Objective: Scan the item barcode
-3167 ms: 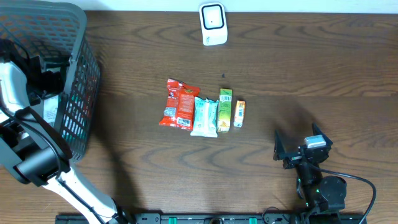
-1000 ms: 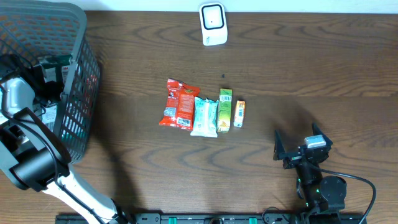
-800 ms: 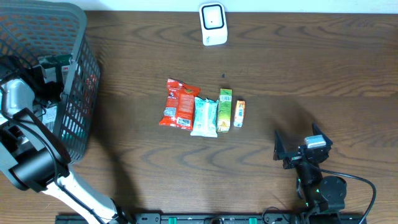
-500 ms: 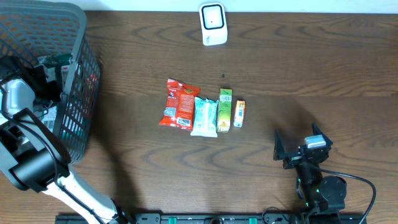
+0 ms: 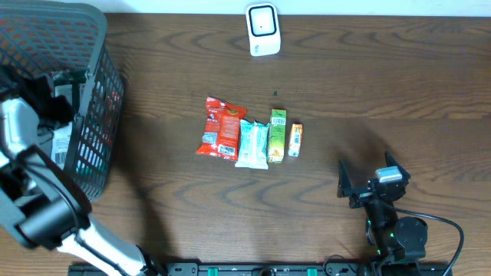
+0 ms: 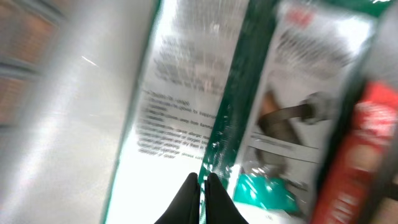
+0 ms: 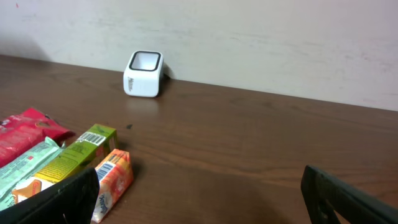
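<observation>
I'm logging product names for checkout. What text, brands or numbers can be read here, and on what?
Nothing reads clearly enough to quote.
Green-striped package: printed lines, blurred.
Green box: barcode, digits too small.
Orange box: label too small.
Red packet: print too small.

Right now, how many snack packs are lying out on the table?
4, side by side mid-table: red bag, pale teal pack, green box, small orange box. More may hide in the basket.

Overhead looks straight down on the desk point(image 5: 368, 84); right wrist, low, shares its scanner point(image 7: 143, 74); left wrist hugs packets point(image 6: 186, 93).
</observation>
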`<state>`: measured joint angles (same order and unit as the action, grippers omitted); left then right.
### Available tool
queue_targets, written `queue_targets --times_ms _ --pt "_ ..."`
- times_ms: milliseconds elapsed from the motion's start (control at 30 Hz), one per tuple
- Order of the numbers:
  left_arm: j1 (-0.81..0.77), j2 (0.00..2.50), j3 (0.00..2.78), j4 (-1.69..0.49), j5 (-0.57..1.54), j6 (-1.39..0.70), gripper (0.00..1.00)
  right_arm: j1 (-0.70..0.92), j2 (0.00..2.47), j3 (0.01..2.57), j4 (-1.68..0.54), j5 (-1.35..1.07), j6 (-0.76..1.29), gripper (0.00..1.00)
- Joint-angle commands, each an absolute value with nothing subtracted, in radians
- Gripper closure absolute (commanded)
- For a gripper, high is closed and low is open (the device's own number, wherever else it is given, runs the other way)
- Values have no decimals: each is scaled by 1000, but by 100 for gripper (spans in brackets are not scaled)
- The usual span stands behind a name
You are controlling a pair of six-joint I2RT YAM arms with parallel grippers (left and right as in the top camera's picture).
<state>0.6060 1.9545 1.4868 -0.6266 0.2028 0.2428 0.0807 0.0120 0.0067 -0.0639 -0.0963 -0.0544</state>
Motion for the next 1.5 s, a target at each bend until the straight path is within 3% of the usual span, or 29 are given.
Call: queue_targets --times_ms 0,667,967,1467 --pt "606 1810 1490 -616 199 220 92 76 8 6 -68 -91 -42 1" --pt "604 1320 1490 -591 209 11 93 76 8 6 -68 -91 -42 1" --pt "590 1132 1490 -601 415 -68 93 76 8 6 -68 -91 -42 1" --pt "265 1057 1490 -897 468 -146 93 76 8 6 -68 -91 -42 1"
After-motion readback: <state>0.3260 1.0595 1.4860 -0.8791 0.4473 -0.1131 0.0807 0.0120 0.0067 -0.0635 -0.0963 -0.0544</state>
